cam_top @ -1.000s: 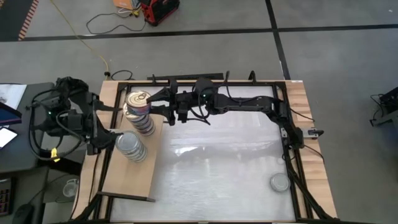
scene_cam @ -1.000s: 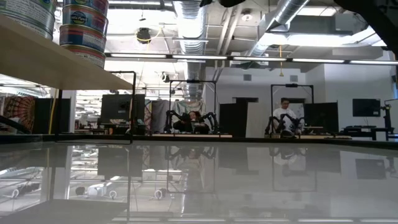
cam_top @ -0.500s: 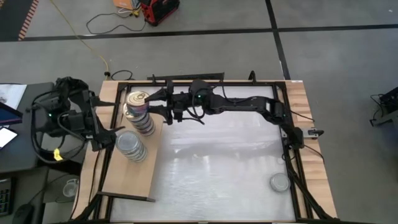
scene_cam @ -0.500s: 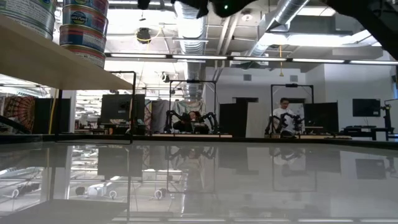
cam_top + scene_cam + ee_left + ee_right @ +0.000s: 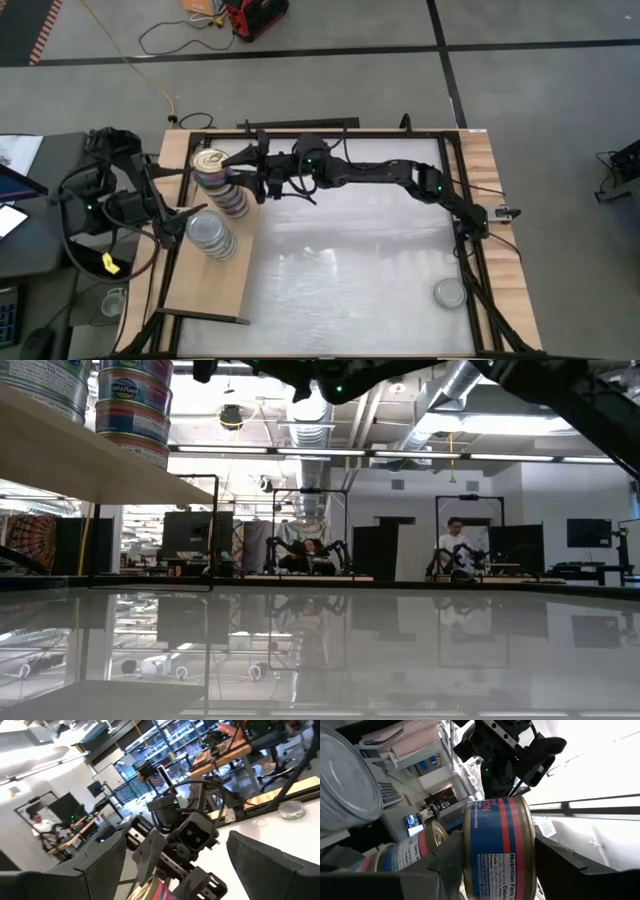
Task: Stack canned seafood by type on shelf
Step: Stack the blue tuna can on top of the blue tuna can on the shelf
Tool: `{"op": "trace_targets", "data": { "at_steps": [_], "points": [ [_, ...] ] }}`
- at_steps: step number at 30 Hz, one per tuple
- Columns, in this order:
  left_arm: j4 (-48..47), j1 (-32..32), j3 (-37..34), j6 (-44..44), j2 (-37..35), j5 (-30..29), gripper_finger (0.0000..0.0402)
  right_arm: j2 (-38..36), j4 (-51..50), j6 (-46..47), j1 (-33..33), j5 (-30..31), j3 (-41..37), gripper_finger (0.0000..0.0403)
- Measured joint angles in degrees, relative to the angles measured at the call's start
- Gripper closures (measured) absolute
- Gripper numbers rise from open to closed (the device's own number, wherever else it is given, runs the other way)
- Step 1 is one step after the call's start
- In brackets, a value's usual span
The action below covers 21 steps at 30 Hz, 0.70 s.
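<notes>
The light wooden shelf [image 5: 205, 285] stands along the table's left side and bears two stacks of canned seafood. One stack has silver tops [image 5: 210, 235]; the other, farther back, holds gold-top tins [image 5: 230, 198]. My right gripper [image 5: 228, 168] reaches in from the table's right, shut on a gold-top tin [image 5: 211, 160] with a blue and red label [image 5: 497, 850], right over that stack. Whether this tin rests on the stack I cannot tell. My left gripper [image 5: 188, 192] stands wide open at the shelf's left edge, level, facing the stacks with nothing between its fingers. My right gripper pinches the tin between its two fingers, one on the gold lid and one under the bottom. The fingers come in nearly level from the table's right. The tin sits upright in the hold, gold top up, above the other gold-top tins [image 5: 405, 855].
One loose tin [image 5: 450, 292] lies on the white tabletop near its front right corner. A black metal frame [image 5: 455, 215] runs round the table. In the low view the shelf [image 5: 100, 465] shows at the upper left, well above the tabletop. People sit at desks far behind.
My right gripper has carried the gold-top tin toward the table's left edge and a little down, closer over the gold-top stack; the tin has stayed upright. My left arm's wrist has rolled somewhat, its gripper staying open in place.
</notes>
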Motion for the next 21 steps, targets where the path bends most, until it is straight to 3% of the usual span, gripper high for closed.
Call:
{"op": "trace_targets", "data": {
  "at_steps": [21],
  "points": [
    [0.5,0.0,0.0,-0.3,-0.2,-1.4,0.0070,-0.3,-3.2,-3.5,2.0,11.4,0.0,0.0156]
  ]
}}
